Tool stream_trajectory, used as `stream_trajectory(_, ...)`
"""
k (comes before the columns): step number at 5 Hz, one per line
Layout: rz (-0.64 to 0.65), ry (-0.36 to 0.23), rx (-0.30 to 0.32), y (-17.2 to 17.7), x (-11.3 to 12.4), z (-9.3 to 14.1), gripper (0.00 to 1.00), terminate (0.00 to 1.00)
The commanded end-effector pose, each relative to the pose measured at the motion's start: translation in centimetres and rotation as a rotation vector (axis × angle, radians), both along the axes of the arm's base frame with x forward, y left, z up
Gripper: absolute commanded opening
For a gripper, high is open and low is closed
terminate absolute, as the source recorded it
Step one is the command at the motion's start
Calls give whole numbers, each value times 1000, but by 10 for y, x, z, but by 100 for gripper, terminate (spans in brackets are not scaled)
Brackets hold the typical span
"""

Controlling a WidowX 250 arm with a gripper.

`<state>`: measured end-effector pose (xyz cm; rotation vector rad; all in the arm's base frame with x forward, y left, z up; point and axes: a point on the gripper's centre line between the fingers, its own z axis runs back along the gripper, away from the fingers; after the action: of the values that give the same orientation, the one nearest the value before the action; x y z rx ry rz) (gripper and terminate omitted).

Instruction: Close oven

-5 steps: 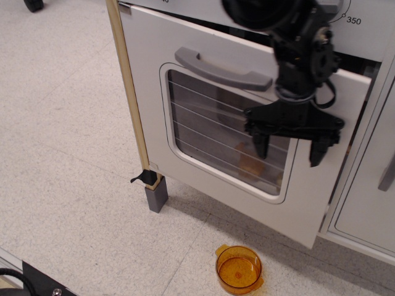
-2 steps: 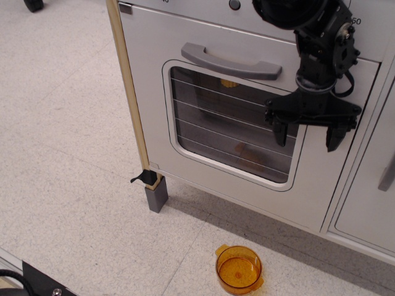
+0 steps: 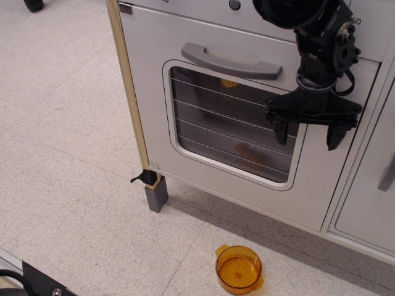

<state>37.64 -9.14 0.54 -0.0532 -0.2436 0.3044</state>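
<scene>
The white toy oven (image 3: pixel 154 105) fills the upper middle of the view. Its wide door lies flush with the oven front, shut. The grey curved bar handle (image 3: pixel 229 61) runs across the top of the door. The rounded window (image 3: pixel 216 126) has horizontal lines, and something orange shows dimly behind it. My black gripper (image 3: pixel 307 137) hangs in front of the door's right edge, fingers pointing down. It is open and holds nothing. One fingertip (image 3: pixel 282 137) overlaps the window's right side.
An orange translucent pot (image 3: pixel 239 269) sits on the floor below the oven. A narrower plain white cabinet door (image 3: pixel 370 197) with a grey handle is at the right. A wooden post (image 3: pixel 128 86) and grey leg (image 3: pixel 156 198) mark the oven's left corner.
One second ago the oven door stood ajar with its right edge swung outward. It is now flush shut. My gripper moved right and toward the oven with it, then held still.
</scene>
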Motion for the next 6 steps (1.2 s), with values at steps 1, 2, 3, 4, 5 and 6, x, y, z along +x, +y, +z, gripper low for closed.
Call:
stream_trajectory(1, -57, -28, 25, 18, -31, 24, 100, 0)
stream_trajectory(2, -77, -7, 53, 22, -46, 29, 100, 0)
stream_trajectory(3, -77, -7, 53, 22, -46, 29, 100, 0)
stream_trajectory(4, -77, -7, 53, 22, -46, 29, 100, 0)
stream_trajectory(5, -77, -7, 53, 22, -46, 29, 100, 0)
stream_trajectory(6, -77, -7, 53, 22, -46, 29, 100, 0)
